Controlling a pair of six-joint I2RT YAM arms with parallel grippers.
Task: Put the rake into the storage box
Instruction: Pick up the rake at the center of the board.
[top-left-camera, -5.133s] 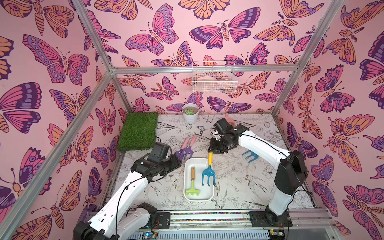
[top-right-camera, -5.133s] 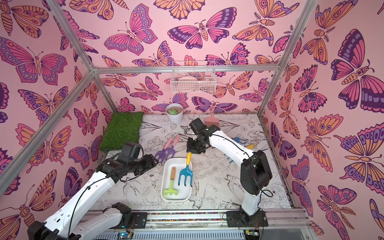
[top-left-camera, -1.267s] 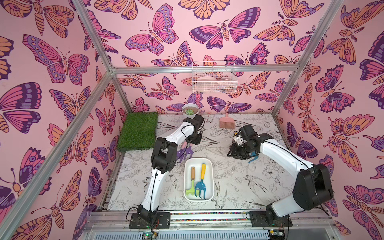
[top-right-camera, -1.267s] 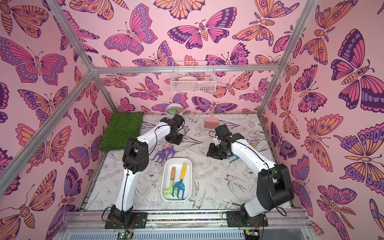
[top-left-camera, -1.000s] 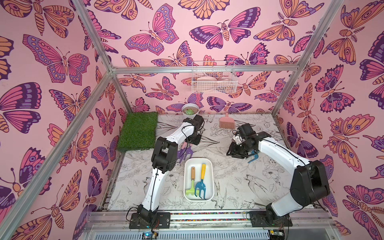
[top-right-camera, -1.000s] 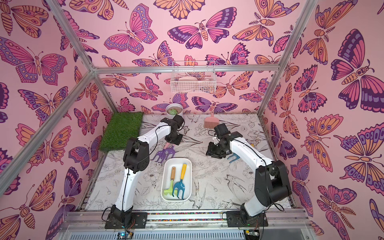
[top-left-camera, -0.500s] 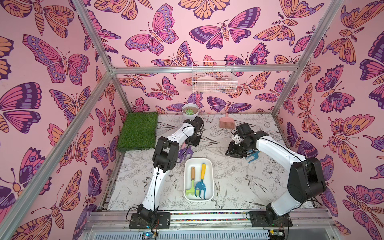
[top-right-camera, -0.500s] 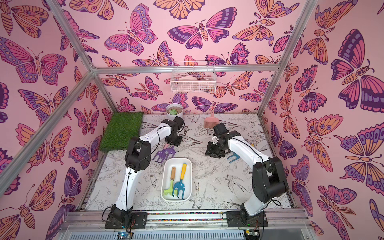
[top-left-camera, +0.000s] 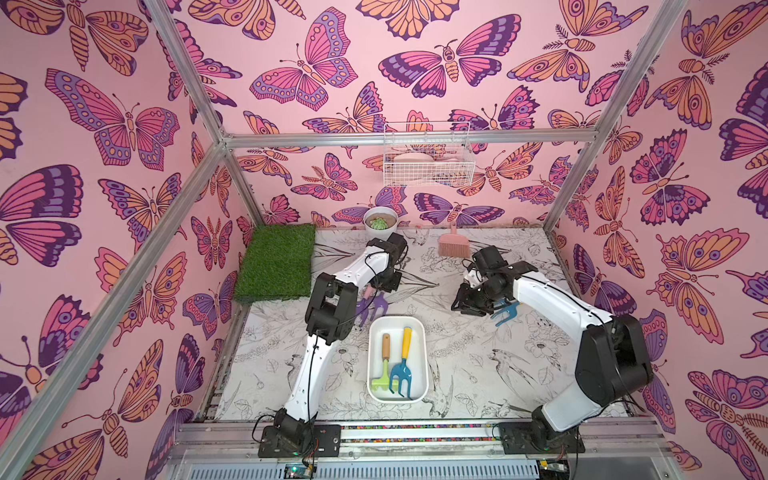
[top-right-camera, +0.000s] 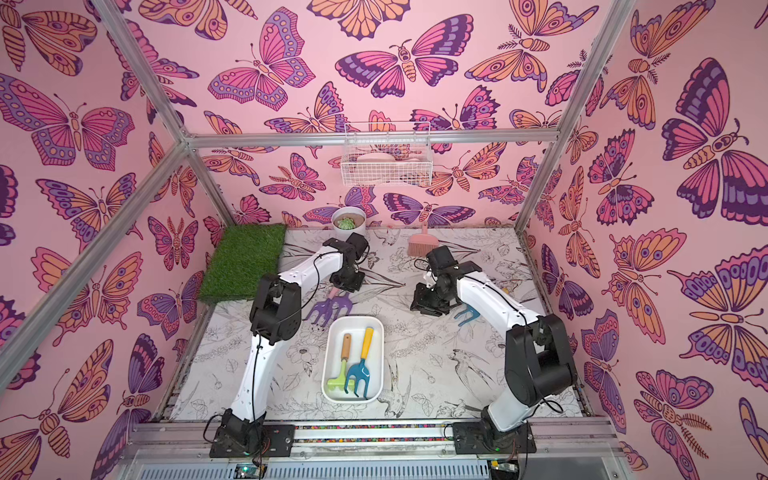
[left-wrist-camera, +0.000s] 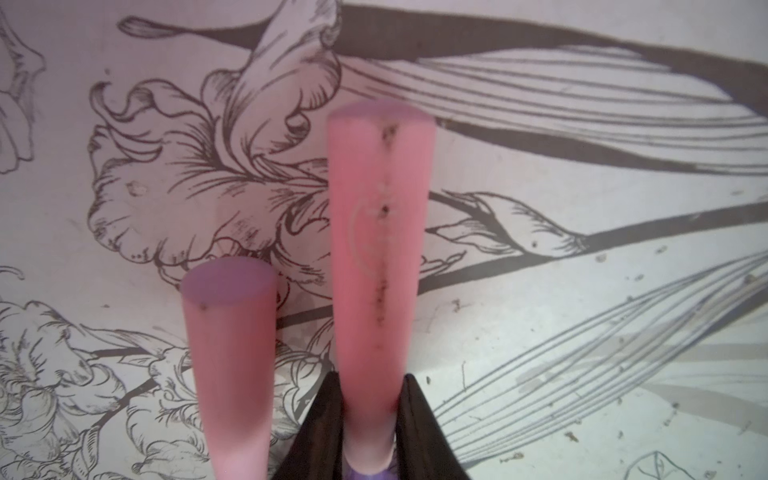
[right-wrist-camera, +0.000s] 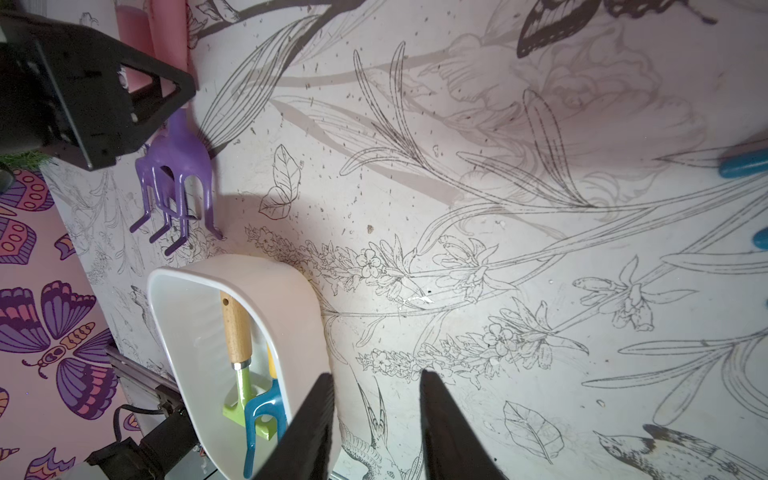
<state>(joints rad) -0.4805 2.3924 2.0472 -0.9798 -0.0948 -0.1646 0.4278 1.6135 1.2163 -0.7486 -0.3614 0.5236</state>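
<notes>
A purple rake (right-wrist-camera: 176, 174) with a pink handle (left-wrist-camera: 380, 249) lies on the printed table left of centre, just behind the storage box. My left gripper (left-wrist-camera: 371, 376) is shut on that handle, low over the table (top-left-camera: 384, 286). A second pink-handled purple tool (left-wrist-camera: 230, 353) lies right beside it. The storage box (top-left-camera: 397, 319), a shallow white tub, holds a green rake (top-left-camera: 383, 374) and a blue fork (top-left-camera: 402, 374). My right gripper (right-wrist-camera: 376, 376) stands open over bare table right of the tub (top-left-camera: 467, 301), with nothing between its fingers.
A blue tined tool (top-left-camera: 505, 311) lies just right of the right gripper. At the back are a grass mat (top-left-camera: 276, 262), a white plant pot (top-left-camera: 380, 222), a pink brush (top-left-camera: 449, 245) and a wire basket (top-left-camera: 428, 160) on the wall.
My left gripper's jaws have closed onto the pink handle. The right arm has drifted slightly left, away from the blue tool.
</notes>
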